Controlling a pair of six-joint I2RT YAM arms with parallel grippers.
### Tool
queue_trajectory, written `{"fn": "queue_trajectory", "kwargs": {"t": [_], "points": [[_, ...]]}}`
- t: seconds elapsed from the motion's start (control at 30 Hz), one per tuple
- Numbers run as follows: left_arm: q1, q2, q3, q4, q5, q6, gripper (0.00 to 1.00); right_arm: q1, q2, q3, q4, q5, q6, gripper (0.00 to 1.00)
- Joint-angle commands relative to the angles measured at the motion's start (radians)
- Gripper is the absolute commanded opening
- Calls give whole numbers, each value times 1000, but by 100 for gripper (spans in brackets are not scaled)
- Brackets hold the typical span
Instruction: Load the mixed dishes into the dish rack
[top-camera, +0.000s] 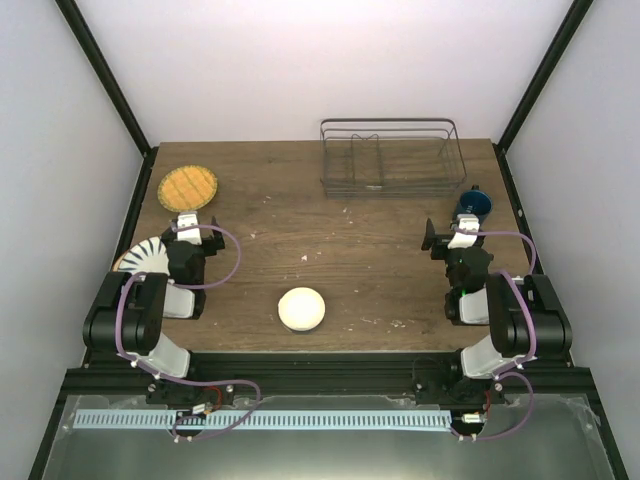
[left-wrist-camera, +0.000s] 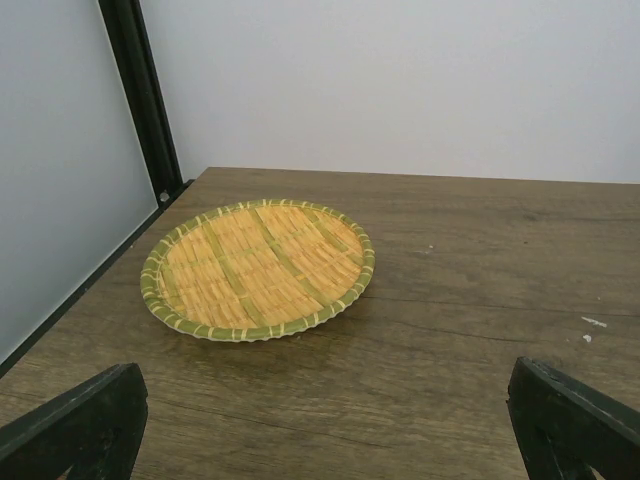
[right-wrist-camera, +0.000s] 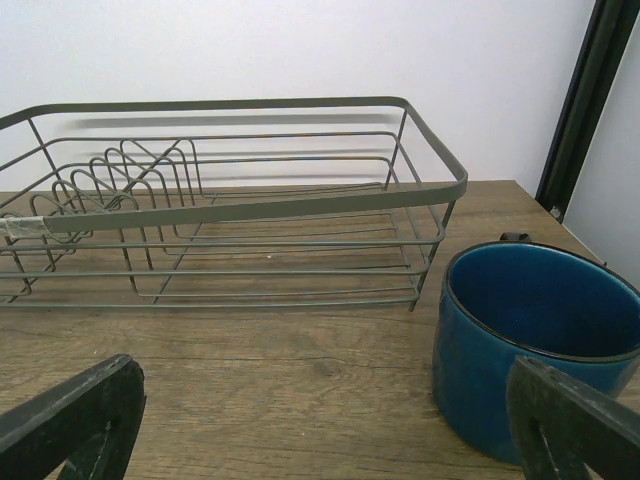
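An orange-yellow grid-patterned plate (top-camera: 188, 186) (left-wrist-camera: 258, 267) lies flat at the table's far left. Just short of it my left gripper (top-camera: 197, 222) (left-wrist-camera: 322, 372) stands open over bare wood. A white plate with black radial stripes (top-camera: 145, 254) lies partly under the left arm. A small cream bowl (top-camera: 301, 309) sits at the near middle. The grey wire dish rack (top-camera: 390, 158) (right-wrist-camera: 230, 200) stands at the far right with nothing in it. A dark blue cup (top-camera: 472, 204) (right-wrist-camera: 530, 345) stands upright in front of the rack's right end. My right gripper (top-camera: 452, 228) (right-wrist-camera: 325, 365) is open, its right finger just before the cup.
The wooden table (top-camera: 340, 250) is walled by white panels with black frame posts (left-wrist-camera: 140, 100) (right-wrist-camera: 585, 100) at the far corners. The arm bases sit on the black rail (top-camera: 320, 375) at the near edge.
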Motion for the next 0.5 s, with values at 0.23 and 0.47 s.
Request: {"fn": "queue_trajectory", "kwargs": {"t": [0.23,0.47], "points": [[4,7,12,24,5,-8,100,5,8,28,6,1,-15,100],[5,4,20,2,123,32,100,4,8,28,3,0,-15,100]]}}
